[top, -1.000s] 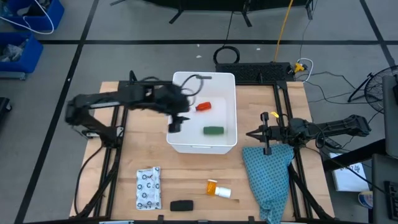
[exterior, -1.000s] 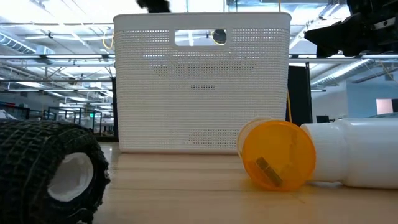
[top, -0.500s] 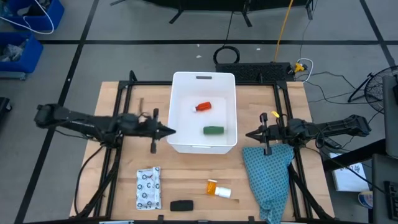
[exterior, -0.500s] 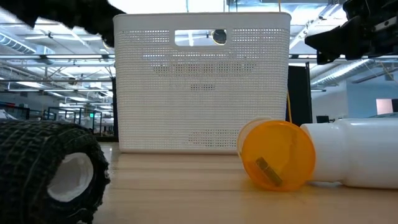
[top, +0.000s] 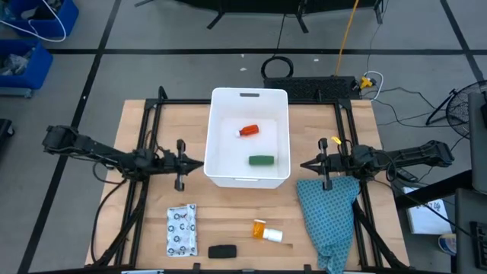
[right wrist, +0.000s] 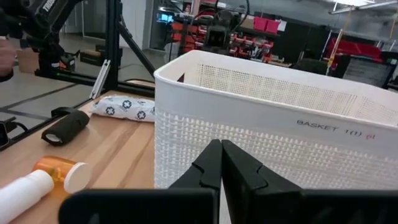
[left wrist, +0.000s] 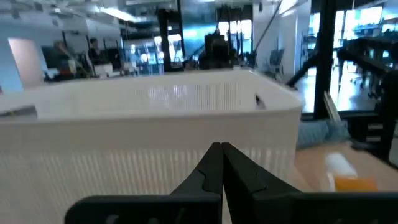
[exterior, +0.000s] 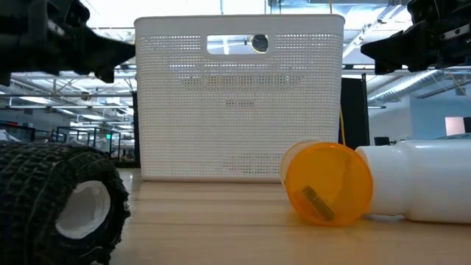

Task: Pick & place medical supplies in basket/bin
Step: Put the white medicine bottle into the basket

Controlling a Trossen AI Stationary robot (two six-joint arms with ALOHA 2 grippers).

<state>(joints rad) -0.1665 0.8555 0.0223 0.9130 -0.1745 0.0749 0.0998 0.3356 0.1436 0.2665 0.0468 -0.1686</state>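
Note:
The white basket (top: 228, 144) stands mid-table, with a red-and-white small bottle (top: 249, 131) and a green oblong (top: 261, 160) lying on its floor. On the wood near the front edge lie a white dotted packet (top: 181, 230), an orange vial (top: 267, 230) and a black oblong (top: 221, 251). My left gripper (top: 199, 163) is shut and points level at the basket's left wall (left wrist: 155, 130), just short of it. My right gripper (top: 304, 164) is shut too, level, just off the right wall (right wrist: 280, 130). Neither holds anything.
A teal patterned cloth (top: 329, 213) lies at the front right, below my right arm. Black frame rails (top: 144, 152) run along both sides of the table. The wood between the basket and the front items is bare.
My left gripper has come out of the basket's left side, moved toward the table's left edge and sunk, tipping from pointing down to level. It now hovers beside the basket's left wall. The right arm and the supplies have kept still.

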